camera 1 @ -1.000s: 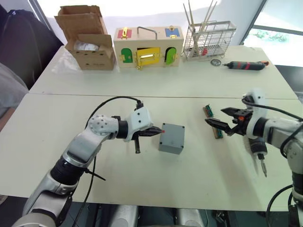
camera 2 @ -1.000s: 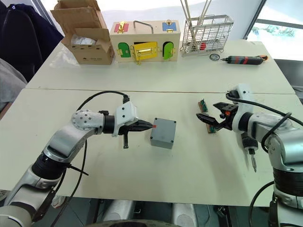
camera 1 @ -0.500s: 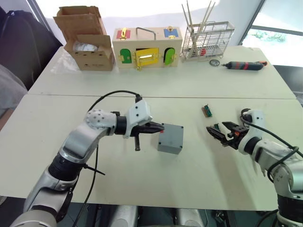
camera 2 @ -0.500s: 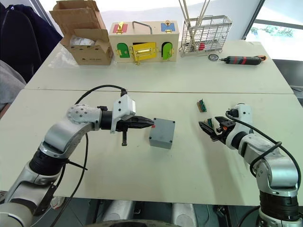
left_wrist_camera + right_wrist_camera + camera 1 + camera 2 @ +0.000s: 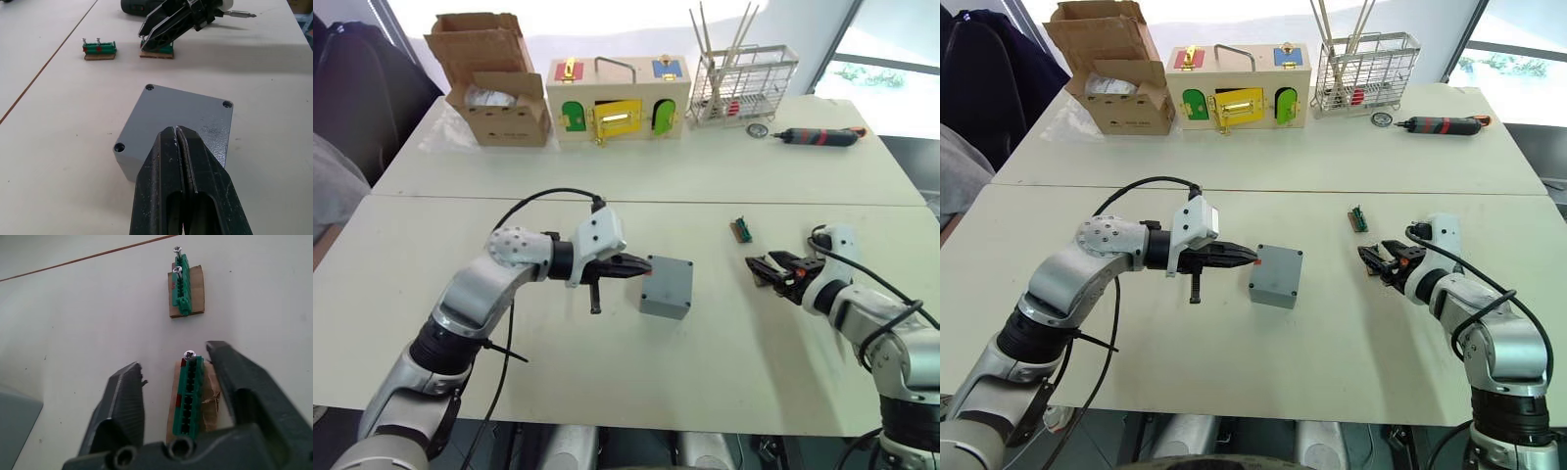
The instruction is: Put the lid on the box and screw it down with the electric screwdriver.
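The grey box [image 5: 667, 287] stands mid-table, a red mark on its left side. Its top [image 5: 181, 120] is a flat grey face with screw holes in the corners, which looks like the lid in place. My left gripper [image 5: 641, 265] is shut, its tips [image 5: 176, 131] against the box's upper left edge. To the right, my right gripper [image 5: 769, 266] rests low on the table, its open fingers [image 5: 124, 396] on either side of a green screw strip [image 5: 188, 391] without pinching it. The electric screwdriver [image 5: 134, 6] lies crosswise behind that gripper, mostly hidden.
A second green strip [image 5: 741, 230] with two screws lies just beyond the right gripper. Along the far edge stand a cardboard box [image 5: 494, 93], a wooden box with coloured doors [image 5: 619, 98], a wire rack [image 5: 744, 83] and a red-and-black screwdriver [image 5: 820, 136].
My right arm has dropped to the table, and its jaws have narrowed around the green strip. The left gripper has stayed shut against the box.
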You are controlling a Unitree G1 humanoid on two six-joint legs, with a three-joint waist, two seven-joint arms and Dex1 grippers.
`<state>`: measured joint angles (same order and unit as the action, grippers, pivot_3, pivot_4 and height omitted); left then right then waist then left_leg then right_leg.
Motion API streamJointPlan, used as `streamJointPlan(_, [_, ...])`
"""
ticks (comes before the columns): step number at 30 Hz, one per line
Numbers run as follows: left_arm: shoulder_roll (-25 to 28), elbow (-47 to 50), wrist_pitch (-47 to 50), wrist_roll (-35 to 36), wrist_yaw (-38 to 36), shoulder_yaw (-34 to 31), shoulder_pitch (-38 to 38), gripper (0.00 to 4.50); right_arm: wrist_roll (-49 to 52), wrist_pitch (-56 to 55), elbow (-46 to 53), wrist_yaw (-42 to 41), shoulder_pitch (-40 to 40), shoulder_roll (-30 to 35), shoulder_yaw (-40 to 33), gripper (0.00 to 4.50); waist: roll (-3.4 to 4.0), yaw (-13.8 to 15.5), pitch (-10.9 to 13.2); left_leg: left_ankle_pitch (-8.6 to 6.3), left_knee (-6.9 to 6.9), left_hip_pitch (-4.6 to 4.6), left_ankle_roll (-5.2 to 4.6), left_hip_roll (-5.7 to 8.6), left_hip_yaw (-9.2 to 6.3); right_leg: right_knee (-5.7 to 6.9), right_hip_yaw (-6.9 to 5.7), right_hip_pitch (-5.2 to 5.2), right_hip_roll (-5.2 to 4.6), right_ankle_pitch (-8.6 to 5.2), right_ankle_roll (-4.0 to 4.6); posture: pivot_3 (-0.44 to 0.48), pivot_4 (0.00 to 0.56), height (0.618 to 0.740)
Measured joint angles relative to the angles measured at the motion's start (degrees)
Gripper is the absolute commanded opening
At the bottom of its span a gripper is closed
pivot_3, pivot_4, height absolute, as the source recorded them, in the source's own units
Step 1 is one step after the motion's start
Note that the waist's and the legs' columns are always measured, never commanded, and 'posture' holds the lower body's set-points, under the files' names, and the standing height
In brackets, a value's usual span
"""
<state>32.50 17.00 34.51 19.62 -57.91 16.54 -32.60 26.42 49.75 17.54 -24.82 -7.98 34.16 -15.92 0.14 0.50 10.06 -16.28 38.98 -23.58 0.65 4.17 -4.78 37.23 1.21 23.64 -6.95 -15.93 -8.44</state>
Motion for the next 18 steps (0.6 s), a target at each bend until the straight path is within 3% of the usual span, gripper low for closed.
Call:
streamJointPlan(1, [0.02, 0.0, 0.0, -0.12, 0.0, 0.0, 0.24, 0.0, -0.35, -0.07, -0.03, 0.01, -0.17, 0.0, 0.16, 0.19, 0.0, 0.0, 0.0, 0.0, 0.0, 0.0, 0.0, 0.0, 0.0, 0.0, 0.0, 0.0, 0.0, 0.0, 0.0, 0.0, 0.15, 0.731])
streamJointPlan(2, [0.04, 0.0, 0.0, -0.18, 0.01, 0.01, 0.34, 0.0, -0.46, -0.08, -0.04, 0.04, -0.36, 0.0, 0.19, 0.08, 0.0, 0.01, 0.0, 0.0, 0.0, 0.0, 0.0, 0.0, 0.0, 0.0, 0.0, 0.0, 0.0, 0.0, 0.0, 0.0, 0.15, 0.731])
streamJointPlan(18, [0.05, 0.04, -0.08, -0.27, 0.51, 0.01, 0.41, 0.0, 0.98, 1.21, 0.39, 1.31, -1.99, -0.05, -1.62, 0.08, 0.0, 0.01, 0.0, 0.0, 0.0, 0.0, 0.0, -0.01, 0.0, 0.0, 0.0, 0.0, 0.0, 0.0, 0.0, 0.0, 0.15, 0.731])
